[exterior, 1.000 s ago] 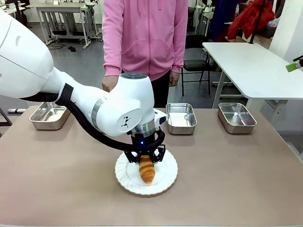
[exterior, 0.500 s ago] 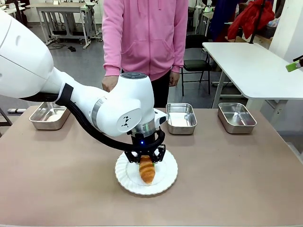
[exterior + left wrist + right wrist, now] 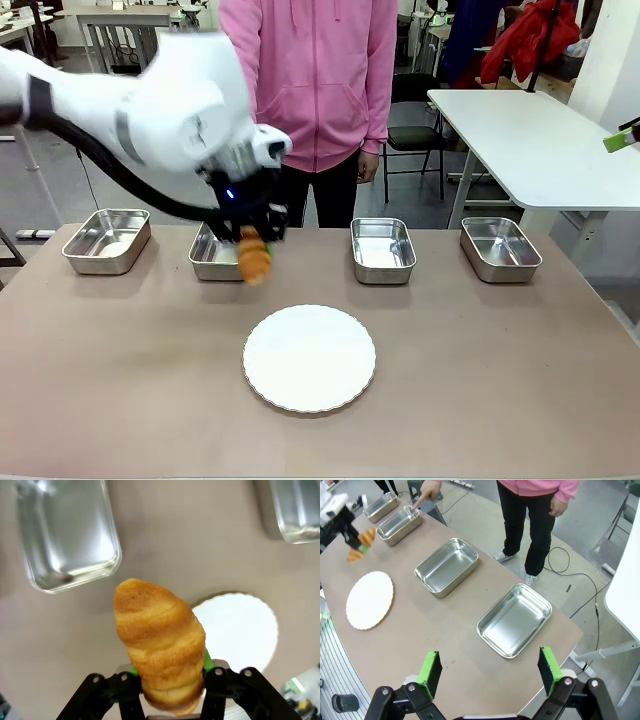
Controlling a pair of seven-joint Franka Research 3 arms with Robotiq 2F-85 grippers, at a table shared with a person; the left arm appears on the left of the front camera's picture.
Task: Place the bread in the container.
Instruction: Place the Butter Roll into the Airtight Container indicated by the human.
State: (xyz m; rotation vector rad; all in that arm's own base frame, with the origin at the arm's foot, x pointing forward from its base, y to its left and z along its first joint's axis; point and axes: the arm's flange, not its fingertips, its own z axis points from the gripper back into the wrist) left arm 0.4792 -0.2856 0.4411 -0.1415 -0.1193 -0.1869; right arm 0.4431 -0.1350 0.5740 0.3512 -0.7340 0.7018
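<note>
1. Table [image 3: 520,380] first: a brown top with four steel pans along its far edge and a person [image 3: 308,80] in a pink hoodie standing behind it.
2. Left arm [image 3: 120,120] reaches across above the far left part of the table, blurred in the front view.
3. White plate [image 3: 309,358] lies bare near the middle of the table, well apart from the pans.
4. Container [image 3: 212,255] is the second pan from the left, and the person's hand [image 3: 427,490] points a finger down at its far rim in the right wrist view.
5. Left gripper [image 3: 171,677] pinches the bread [image 3: 253,259] by one end between its green pads, the other end sticking out free; the croissant hangs in the air by the container's near right corner, though the blur leaves me unsure whether it is over the rim.
6. Right gripper [image 3: 490,672] hovers high over the table's right end, its fingers spread wide with nothing between them.
</note>
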